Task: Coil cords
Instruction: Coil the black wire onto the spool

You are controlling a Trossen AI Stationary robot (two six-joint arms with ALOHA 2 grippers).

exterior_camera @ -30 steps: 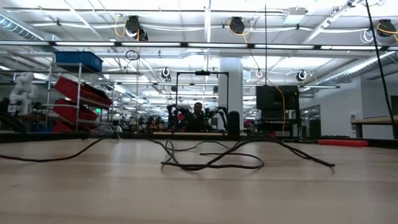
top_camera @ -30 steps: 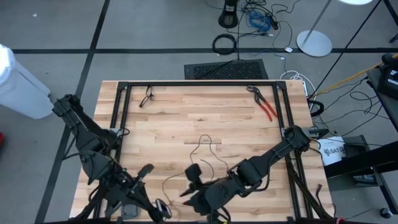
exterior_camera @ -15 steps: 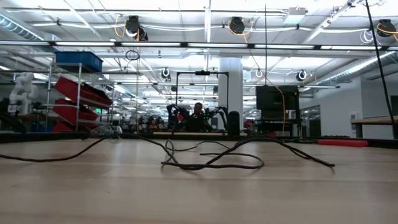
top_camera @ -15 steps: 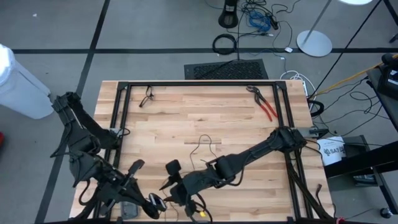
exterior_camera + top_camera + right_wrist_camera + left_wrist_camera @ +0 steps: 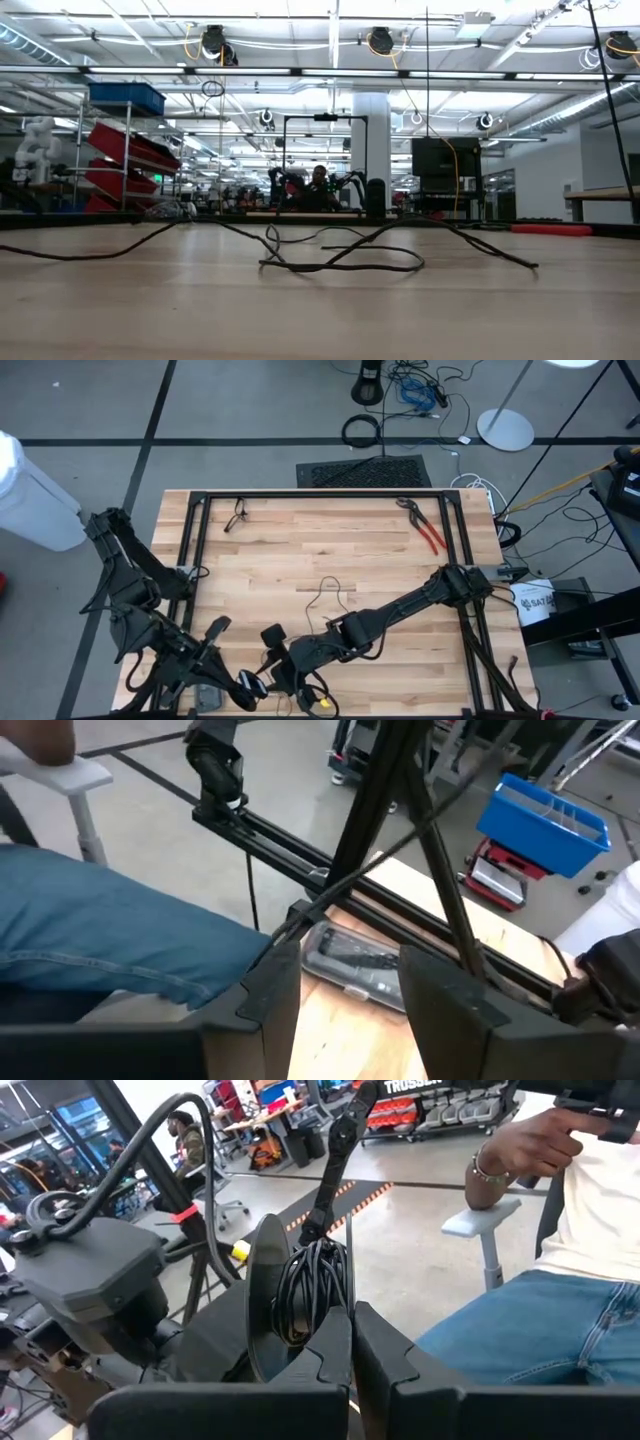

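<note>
Both grippers now meet at the table's near edge: the right gripper (image 5: 272, 658) has swung across, fingers apart, beside the left gripper (image 5: 243, 682), clamped on a wound bundle of the cord (image 5: 312, 1285), probably to add another loop.

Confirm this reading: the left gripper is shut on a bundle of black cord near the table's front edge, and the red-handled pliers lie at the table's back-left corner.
One detail is wrong. The red-handled pliers lie at the table's back-right corner, as the high view shows. The rest stands: the left gripper is shut on the bundled black cord, seen in the left wrist view.
</note>
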